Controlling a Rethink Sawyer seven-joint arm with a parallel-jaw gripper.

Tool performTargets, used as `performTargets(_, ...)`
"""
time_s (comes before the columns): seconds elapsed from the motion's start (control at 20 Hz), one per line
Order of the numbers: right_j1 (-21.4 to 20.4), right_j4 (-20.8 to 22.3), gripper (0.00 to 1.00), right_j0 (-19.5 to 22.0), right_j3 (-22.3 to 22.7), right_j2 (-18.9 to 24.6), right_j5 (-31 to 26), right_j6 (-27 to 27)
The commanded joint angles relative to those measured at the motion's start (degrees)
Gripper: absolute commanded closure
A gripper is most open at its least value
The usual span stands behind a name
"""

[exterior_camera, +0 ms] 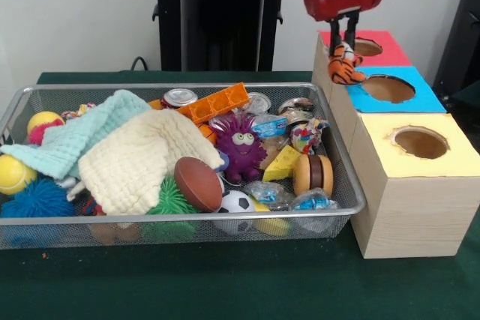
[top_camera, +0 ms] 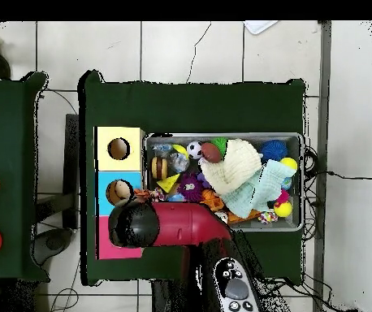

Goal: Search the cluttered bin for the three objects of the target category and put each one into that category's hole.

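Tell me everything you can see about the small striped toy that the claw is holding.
The orange tiger toy looks soft and lumpy, with black stripes and some white patches. It hangs from the claw, whose fingers are shut on its top. It is in the air over the boxes, between the red-topped hole and the blue-topped hole. Only the claw appears to touch it.

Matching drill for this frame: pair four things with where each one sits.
1. orange striped soft toy
2. purple fuzzy monster toy
3. brown toy football
4. yellow-topped hole

A. in the wire mesh bin, middle
B. nearest the camera on the wooden boxes
C. in the gripper, over the boxes
D. in the bin, beside the cream cloth

Pairs: 1-C, 2-A, 3-D, 4-B
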State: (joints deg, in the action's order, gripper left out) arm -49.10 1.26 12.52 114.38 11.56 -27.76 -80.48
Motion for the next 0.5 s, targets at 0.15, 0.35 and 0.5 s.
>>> performTargets(0.15, 5.11, -6.83, 1.00, -3.36, 8.99, 1.64, 7.45, -17.22)
performTargets(0.35, 7.19, -8.60, 1.00, -4.38, 9.37, 0.93, 9.93, -17.13)
performTargets(0.5, 8.33, -8.22, 1.00, -5.46, 8.54, -0.19, 10.91, -15.63)
